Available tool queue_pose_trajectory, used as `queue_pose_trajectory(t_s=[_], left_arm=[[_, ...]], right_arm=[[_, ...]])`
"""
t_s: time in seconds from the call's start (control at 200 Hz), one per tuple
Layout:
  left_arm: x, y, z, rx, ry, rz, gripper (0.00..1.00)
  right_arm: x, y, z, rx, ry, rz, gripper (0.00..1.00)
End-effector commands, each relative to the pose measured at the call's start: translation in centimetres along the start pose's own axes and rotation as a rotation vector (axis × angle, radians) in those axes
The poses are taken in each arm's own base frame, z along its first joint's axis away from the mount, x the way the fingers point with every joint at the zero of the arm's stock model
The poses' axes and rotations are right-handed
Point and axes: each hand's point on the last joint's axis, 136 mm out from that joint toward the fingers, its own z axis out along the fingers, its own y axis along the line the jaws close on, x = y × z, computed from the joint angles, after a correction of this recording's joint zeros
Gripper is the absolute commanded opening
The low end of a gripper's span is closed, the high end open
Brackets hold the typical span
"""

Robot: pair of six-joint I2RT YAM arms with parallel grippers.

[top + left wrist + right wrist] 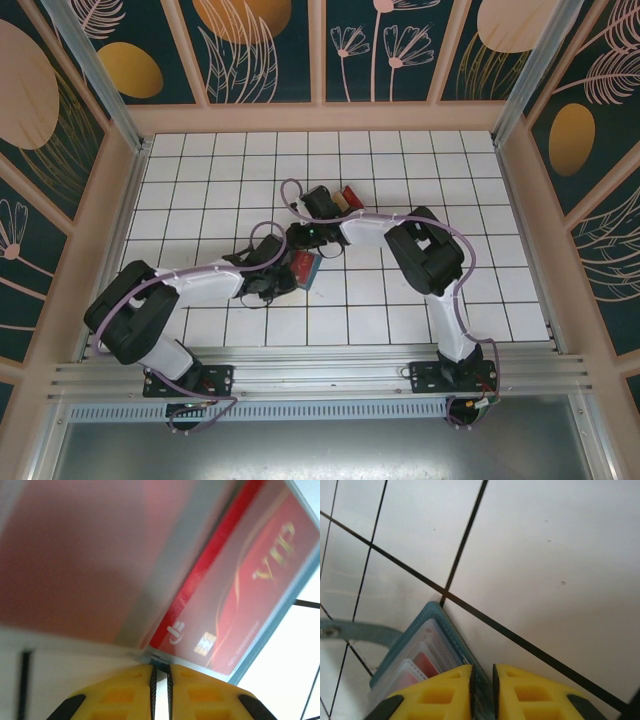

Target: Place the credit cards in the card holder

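Left wrist view: your left gripper [160,668] has its jaws nearly closed on the holder's [175,580] clear sleeve edge, with a red card [240,595] inside. Your right gripper [482,671] pinches the holder's teal edge, mid-table [400,160].

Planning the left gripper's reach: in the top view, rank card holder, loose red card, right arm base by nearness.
1. card holder, in left gripper
2. loose red card, farther back, right
3. right arm base, near edge, right
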Motion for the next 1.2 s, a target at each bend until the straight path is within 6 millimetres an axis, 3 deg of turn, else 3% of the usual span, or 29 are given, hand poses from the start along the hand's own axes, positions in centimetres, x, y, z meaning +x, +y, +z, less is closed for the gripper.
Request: queue_pose_trajectory(t_s=[0.0, 0.14, 0.24, 0.43, 0.741, 0.986, 1.006, 1.031, 1.196], left_arm=[[-0.3, -3.8, 0.5, 0.102, 0.000, 0.006, 0.17], [-0.3, -5.6, 0.8, 0.139, 0.004, 0.014, 0.18], [-0.8, -5.8, 0.3, 0.126, -0.014, 0.024, 0.19], [-1.8, -5.1, -1.6, 0.078, -0.082, 0.044, 0.22], [-5.1, -7.0, -5.2, 0.086, -0.232, 0.070, 0.28], [-8.4, -8.5, -5.5, 0.115, -0.281, 0.072, 0.30], [-9.2, -9.5, -6.1, 0.141, -0.299, 0.071, 0.30], [-9.7, -9.8, -6.2, 0.150, -0.306, 0.069, 0.30], [-12.9, -11.1, -6.2, 0.180, -0.337, 0.063, 0.32]], right_arm=[[2.3, 1.1, 0.3, -0.031, 0.131, -0.043, 0.20], [0.9, 1.1, -0.2, -0.002, 0.118, -0.073, 0.20], [-0.6, 0.7, -1.6, 0.017, 0.075, -0.060, 0.20], [-3.8, 0.2, -5.9, 0.059, -0.041, -0.058, 0.22], [-7.6, 0.2, -13.9, 0.132, -0.264, -0.077, 0.29], [-8.7, -3.0, -19.9, 0.275, -0.419, -0.063, 0.37], [-8.8, -2.9, -20.2, 0.275, -0.428, -0.067, 0.39], [-9.1, -4.3, -21.2, 0.296, -0.445, -0.042, 0.40], [-8.9, -7.5, -23.4, 0.332, -0.473, 0.009, 0.46]])
